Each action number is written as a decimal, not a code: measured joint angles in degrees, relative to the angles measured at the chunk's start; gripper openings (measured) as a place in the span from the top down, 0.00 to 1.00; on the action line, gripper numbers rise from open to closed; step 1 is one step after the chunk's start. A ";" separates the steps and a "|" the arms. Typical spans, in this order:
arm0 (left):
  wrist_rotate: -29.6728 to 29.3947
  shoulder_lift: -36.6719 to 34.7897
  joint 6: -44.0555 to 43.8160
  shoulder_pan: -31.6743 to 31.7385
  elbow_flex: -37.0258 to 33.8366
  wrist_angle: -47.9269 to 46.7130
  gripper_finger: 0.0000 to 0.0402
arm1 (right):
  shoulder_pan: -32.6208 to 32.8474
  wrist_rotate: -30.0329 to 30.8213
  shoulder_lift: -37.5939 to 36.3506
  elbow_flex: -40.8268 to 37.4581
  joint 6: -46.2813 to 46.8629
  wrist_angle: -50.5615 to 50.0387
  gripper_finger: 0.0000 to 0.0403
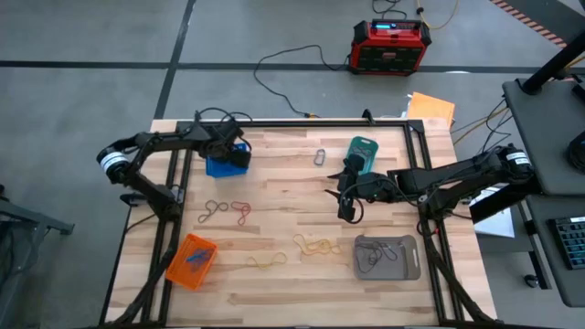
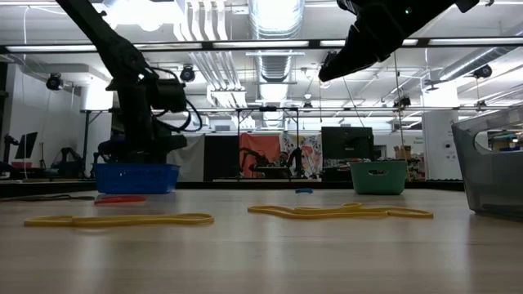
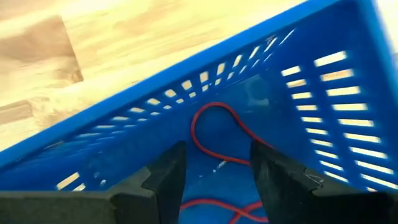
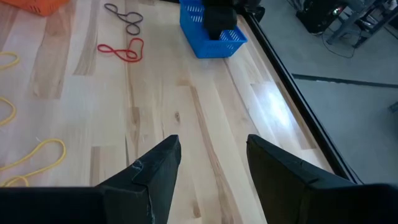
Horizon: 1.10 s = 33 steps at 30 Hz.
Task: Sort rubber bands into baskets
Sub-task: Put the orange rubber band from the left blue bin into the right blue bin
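**Left claw open over the blue basket, red bands lying inside**

Nearest the low camera lie yellow rubber bands (image 2: 122, 219), flat on the wooden surface (image 1: 292, 183), with a second yellow tangle (image 2: 339, 211) just beyond. Behind these, the left claw (image 3: 214, 180) hangs inside the blue basket (image 1: 228, 162), its fingers apart and holding nothing; red rubber bands (image 3: 217, 134) rest on the basket floor directly below the gap. The step in hand appears to be a grasp. To do it well, the claw should go down around a red band and close on it before rising, so that no loop snags the slotted wall (thin elastic clings easily).

The right claw (image 4: 208, 165) hovers above mid-surface near the teal basket (image 1: 362, 153), fingers apart and empty. Unsorted loops remain on the open surface: a red band (image 1: 242, 212) beside a grey-brown one (image 1: 215, 211), and yellow ones toward the grey basket (image 1: 388, 258), which already holds dark bands. The orange basket (image 1: 191, 260) sits at the near left corner.

Beyond the surface, a red-and-black box (image 1: 391, 46) stands on the grey floor; the low view shows a workshop with ceiling lights and ducts.
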 joint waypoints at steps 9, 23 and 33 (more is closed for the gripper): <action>-0.53 5.51 0.73 -0.02 0.35 1.52 0.61 | 0.00 0.00 0.00 -0.31 -0.02 -0.02 0.55; 0.01 4.20 2.38 0.00 0.06 2.68 0.98 | 0.02 0.00 0.00 -0.31 -0.42 0.04 0.55; -0.25 -3.55 4.53 0.02 -0.17 1.65 1.00 | 0.00 0.02 0.00 -0.31 0.11 0.07 0.55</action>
